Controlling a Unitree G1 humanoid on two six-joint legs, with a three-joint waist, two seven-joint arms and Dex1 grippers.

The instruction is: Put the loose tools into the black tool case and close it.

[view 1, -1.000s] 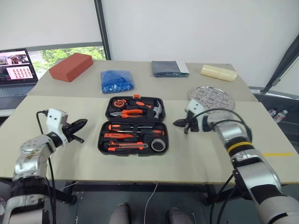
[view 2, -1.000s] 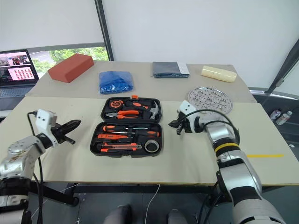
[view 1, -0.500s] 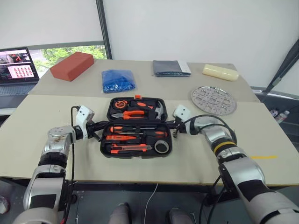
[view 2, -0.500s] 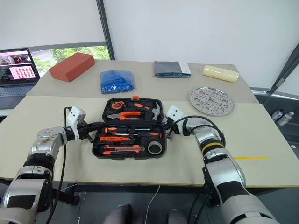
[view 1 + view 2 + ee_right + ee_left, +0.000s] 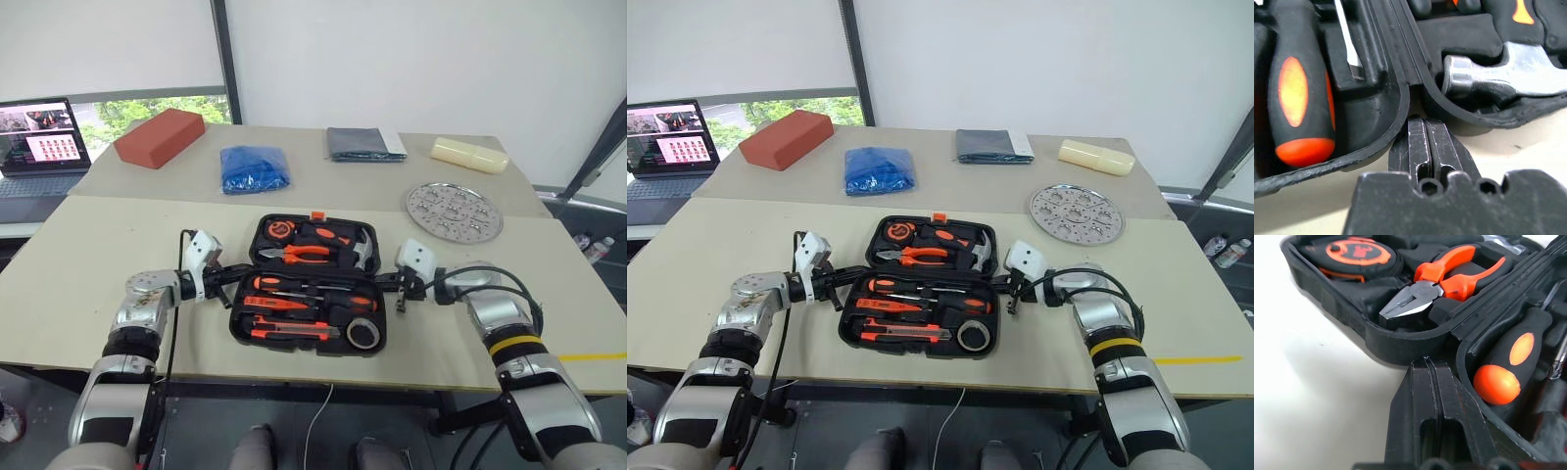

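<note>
my left gripper (image 5: 235, 278) and right gripper (image 5: 391, 281) (both pinched shut, empty) flank the hinge of the open black tool case (image 5: 294, 336) mid-table; lifting unevenly could spill the seated screwdrivers (image 5: 309, 287).

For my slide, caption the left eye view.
Both shut hands, left and right, flank the open black tool case.

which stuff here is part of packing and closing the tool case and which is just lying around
Part of the job:
- black tool case, open
- screwdrivers
- utility knife
- tape roll
- left tool and right tool, both shut, at the case's sides

Lying about:
- red brick
- blue bag
- folded grey cloth
- cream block
- perforated metal disc
- laptop
</note>
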